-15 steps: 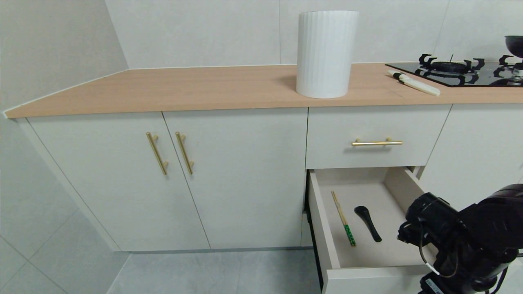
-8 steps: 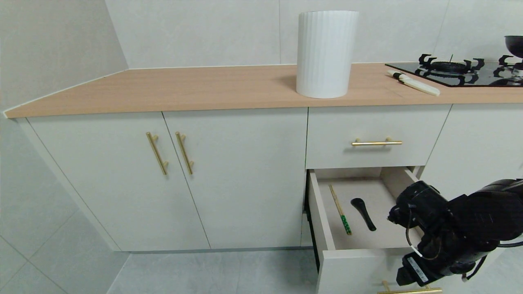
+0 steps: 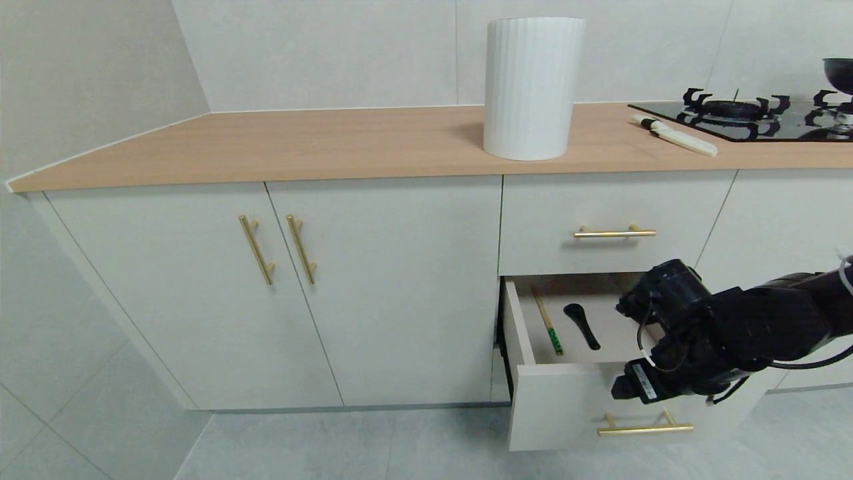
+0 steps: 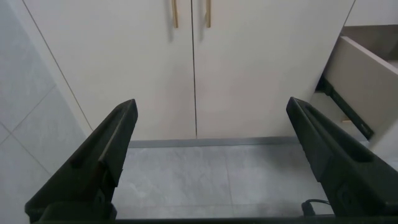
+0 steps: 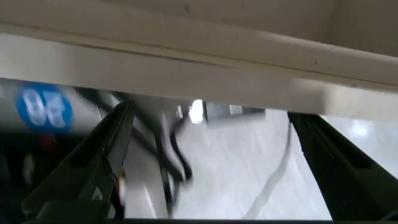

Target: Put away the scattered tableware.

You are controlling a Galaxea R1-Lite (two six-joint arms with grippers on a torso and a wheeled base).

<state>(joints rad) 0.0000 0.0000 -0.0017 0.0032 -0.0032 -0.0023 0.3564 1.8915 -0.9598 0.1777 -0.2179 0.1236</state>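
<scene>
Head view: chopsticks (image 3: 546, 325) and spoon (image 3: 582, 326) lie by the left wall of the part-open drawer (image 3: 560, 403), probably light, stiff and slippery, best pinched mid-handle; right gripper (image 5: 209, 112), jaws spread and empty, sits at the drawer front.

Left gripper (image 4: 211, 109) spread, right gripper (image 5: 209, 114) spread

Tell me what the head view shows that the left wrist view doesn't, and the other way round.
Head view only: the chopsticks and black spoon inside the open drawer, plus the white ribbed canister, knife and stove on the countertop. Left wrist view only: the left hand, its fingers spread wide. Both: the two cabinet doors with gold handles, the drawer's side, and the tiled floor.
</scene>
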